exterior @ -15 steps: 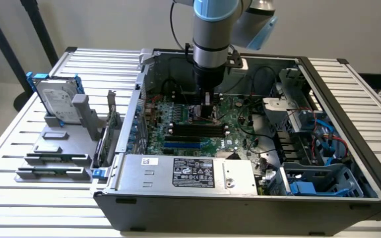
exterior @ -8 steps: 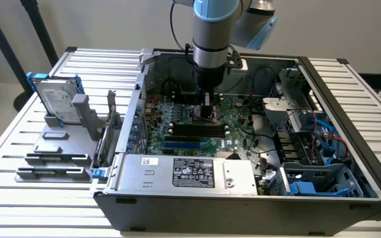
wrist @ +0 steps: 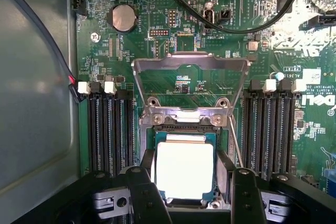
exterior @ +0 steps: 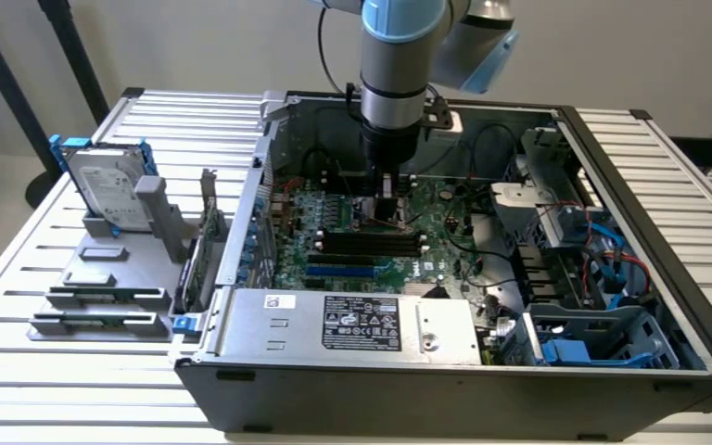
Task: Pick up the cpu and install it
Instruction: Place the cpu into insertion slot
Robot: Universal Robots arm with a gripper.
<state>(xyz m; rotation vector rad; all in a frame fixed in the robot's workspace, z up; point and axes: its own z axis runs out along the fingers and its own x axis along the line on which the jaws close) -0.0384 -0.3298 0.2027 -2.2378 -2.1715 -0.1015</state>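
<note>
Closest to the wrist camera: tool [wrist: 187, 174] clamped on the cpu [wrist: 184, 161], pads [wrist: 147, 166] against two opposite side edges. Cpu lies flat, silver top up, near-square, sides parallel with the socket [wrist: 184, 127] under it; seated or just above, cannot tell. Little free room sideways: black memory slots [wrist: 110, 129] run close along both flanks. Beyond the socket, metal load plate [wrist: 190, 61] stands open. Farther on, coin battery [wrist: 124, 17], black cables crossing. White "DELL" lettering [wrist: 329, 102] at board edge. Exterior view: open computer case [exterior: 455, 380] on slatted surface [exterior: 34, 371].
</note>
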